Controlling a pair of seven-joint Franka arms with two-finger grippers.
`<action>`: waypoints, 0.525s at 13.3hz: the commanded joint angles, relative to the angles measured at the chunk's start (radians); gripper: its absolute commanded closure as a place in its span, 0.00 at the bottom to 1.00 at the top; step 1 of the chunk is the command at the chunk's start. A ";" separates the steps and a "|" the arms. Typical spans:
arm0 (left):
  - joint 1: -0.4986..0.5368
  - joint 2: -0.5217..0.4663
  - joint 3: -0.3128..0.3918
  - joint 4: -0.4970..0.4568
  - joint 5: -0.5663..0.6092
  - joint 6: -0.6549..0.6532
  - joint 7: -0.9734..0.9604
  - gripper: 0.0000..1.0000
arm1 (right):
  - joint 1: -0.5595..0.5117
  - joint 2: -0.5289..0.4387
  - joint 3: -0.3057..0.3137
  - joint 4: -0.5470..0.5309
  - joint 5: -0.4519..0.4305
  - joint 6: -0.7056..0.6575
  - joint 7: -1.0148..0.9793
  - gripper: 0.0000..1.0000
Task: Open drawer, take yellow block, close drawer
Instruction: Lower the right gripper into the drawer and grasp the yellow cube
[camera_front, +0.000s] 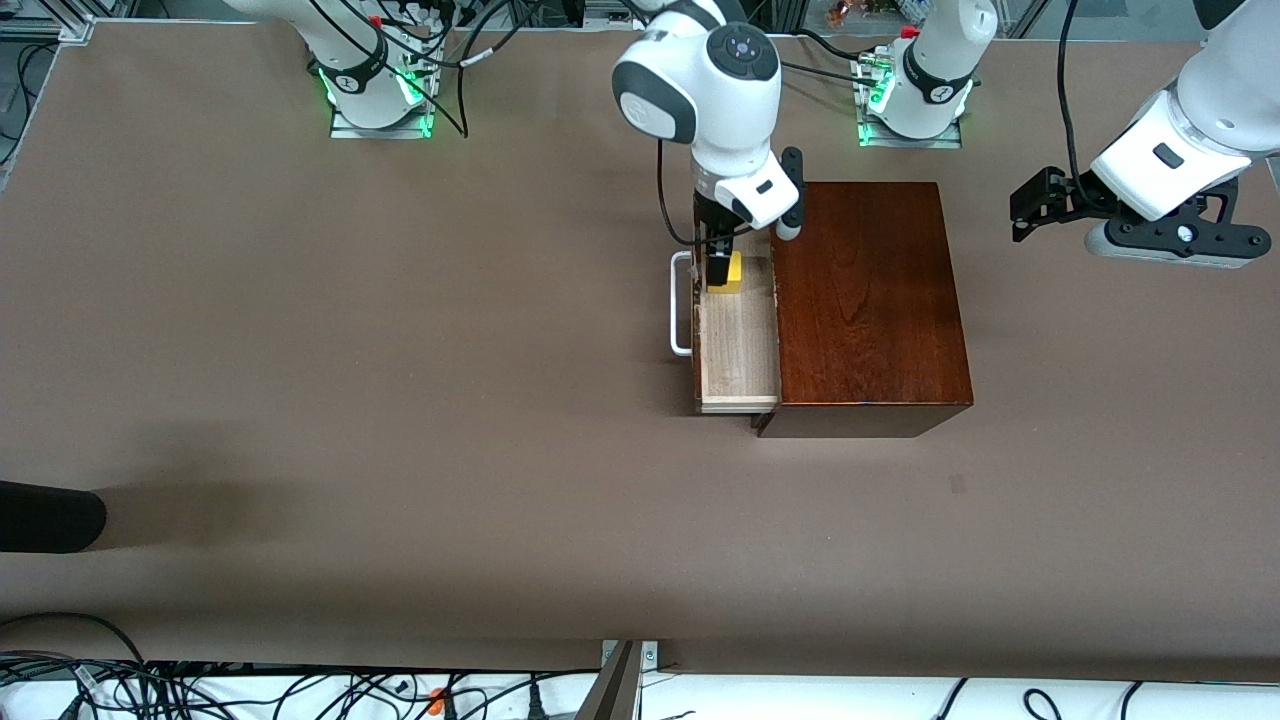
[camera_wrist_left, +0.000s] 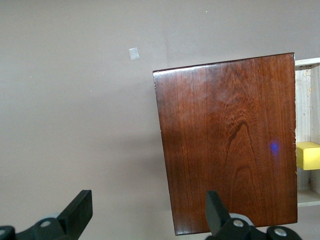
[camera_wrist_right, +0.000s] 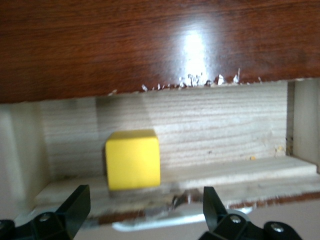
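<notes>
The drawer is pulled out of the dark wooden box, its white loop handle toward the right arm's end of the table. The yellow block sits in the drawer at the end farther from the front camera. My right gripper is open just over the drawer beside the block. In the right wrist view the block rests on the drawer's pale floor, between and ahead of the open right gripper. My left gripper waits open over bare table past the box; its wrist view shows the left gripper, the box and the block.
A black rounded object pokes in at the table edge on the right arm's end, near the front camera. Cables lie along the front edge. A small pale mark is on the table, nearer the front camera than the box.
</notes>
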 joint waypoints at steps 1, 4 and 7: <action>0.001 -0.011 -0.009 0.004 -0.014 0.003 0.019 0.00 | 0.008 0.053 -0.015 0.044 -0.010 0.049 -0.013 0.00; -0.003 -0.008 -0.009 0.006 -0.010 0.000 0.015 0.00 | 0.021 0.074 -0.015 0.043 -0.012 0.072 0.012 0.00; 0.002 -0.008 -0.008 0.008 -0.010 0.000 0.016 0.00 | 0.030 0.070 -0.015 0.041 -0.013 0.057 0.026 0.00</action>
